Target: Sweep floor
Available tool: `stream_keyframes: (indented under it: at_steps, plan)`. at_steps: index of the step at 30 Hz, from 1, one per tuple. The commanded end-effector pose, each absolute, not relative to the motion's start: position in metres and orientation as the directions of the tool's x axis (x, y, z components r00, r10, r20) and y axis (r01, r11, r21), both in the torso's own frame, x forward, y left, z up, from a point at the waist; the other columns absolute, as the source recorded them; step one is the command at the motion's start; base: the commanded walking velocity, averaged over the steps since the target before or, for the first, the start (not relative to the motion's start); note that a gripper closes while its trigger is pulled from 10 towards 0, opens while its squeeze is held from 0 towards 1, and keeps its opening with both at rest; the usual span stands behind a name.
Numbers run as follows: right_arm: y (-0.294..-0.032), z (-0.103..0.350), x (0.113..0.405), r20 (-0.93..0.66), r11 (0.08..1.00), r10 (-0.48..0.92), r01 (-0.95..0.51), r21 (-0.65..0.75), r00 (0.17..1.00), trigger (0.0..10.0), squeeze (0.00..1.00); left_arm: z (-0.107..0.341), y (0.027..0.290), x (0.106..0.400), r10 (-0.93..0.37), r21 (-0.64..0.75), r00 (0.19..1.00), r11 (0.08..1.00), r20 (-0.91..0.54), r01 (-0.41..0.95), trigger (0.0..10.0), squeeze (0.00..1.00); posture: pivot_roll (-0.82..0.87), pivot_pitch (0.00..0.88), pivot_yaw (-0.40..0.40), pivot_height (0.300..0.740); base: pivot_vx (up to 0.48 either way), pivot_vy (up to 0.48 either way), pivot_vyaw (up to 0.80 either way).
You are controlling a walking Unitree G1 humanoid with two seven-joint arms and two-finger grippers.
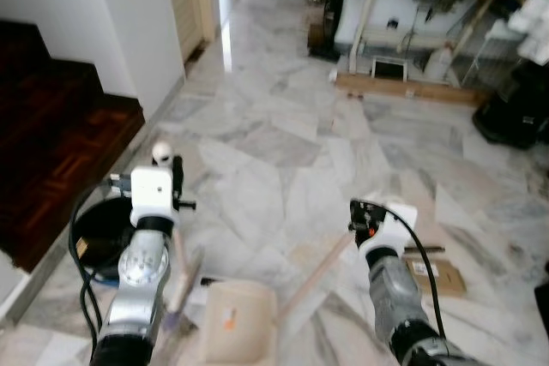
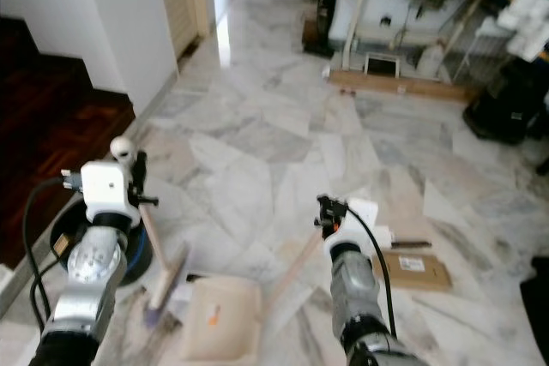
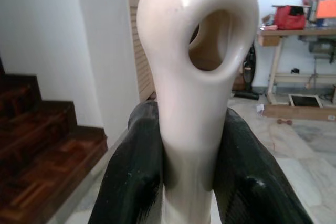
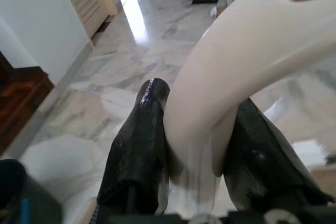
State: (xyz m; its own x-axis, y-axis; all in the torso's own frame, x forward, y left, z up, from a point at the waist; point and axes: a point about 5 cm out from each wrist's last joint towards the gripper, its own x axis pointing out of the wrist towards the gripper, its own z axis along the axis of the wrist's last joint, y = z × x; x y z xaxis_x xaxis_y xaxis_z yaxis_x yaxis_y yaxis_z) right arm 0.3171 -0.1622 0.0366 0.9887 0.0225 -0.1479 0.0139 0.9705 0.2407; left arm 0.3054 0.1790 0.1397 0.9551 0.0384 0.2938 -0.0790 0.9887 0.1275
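With the left gripper [image 3: 189, 182] clamped on the broom handle [image 3: 197, 77] and the right gripper [image 4: 194, 177] clamped on the dustpan handle [image 4: 231, 72], we risk scattering debris if the dustpan [image 1: 238, 321] lifts off the marble floor [image 1: 283, 152].

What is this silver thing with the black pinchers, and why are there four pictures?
It is a walking house robot with two silver arms. Two pictures come from cameras in its head, looking down at a marble floor. The other two come from cameras on its wrists, so they are very close up.

The left end effector is shut on a cream broom handle. The broom's brush rests on the floor. The right end effector is shut on a cream dustpan handle, and the dustpan sits low between the arms.

A flat cardboard piece lies on the floor near the right arm, and dark wooden stairs rise on the robot's left.
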Motion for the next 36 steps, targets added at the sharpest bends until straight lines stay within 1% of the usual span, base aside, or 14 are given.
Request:
stream_keyframes:
  at_steps: [1, 26, 36]
  plan:
    - [-0.1585, 0.0472, 0.3243, -0.100, 0.966, 0.022, 0.005, 0.260, 0.995, 10.0, 0.00, 0.1514, 0.1829, 0.3061, 0.036, 0.155, 0.938, 0.983, 0.344, -0.095, 10.0, 0.00, 0.09, 0.000, -0.063, 0.740, 0.285, 0.000, 0.00]
    - [-0.1614, 0.0456, 0.3224, -0.100, 0.967, 0.018, 0.008, 0.256, 0.995, 10.0, 0.00, 0.1498, 0.1856, 0.3054, 0.037, 0.162, 0.939, 0.982, 0.342, -0.097, 10.0, 0.00, 0.09, 0.000, -0.061, 0.740, 0.282, 0.000, 0.00]
    - [-0.1672, 0.0454, 0.3221, -0.105, 0.970, 0.001, 0.025, 0.243, 0.994, 10.0, 0.00, 0.1487, 0.1894, 0.3062, 0.042, 0.182, 0.941, 0.977, 0.335, -0.109, 10.0, 0.00, 0.09, 0.000, -0.068, 0.740, 0.000, 0.000, 0.00]
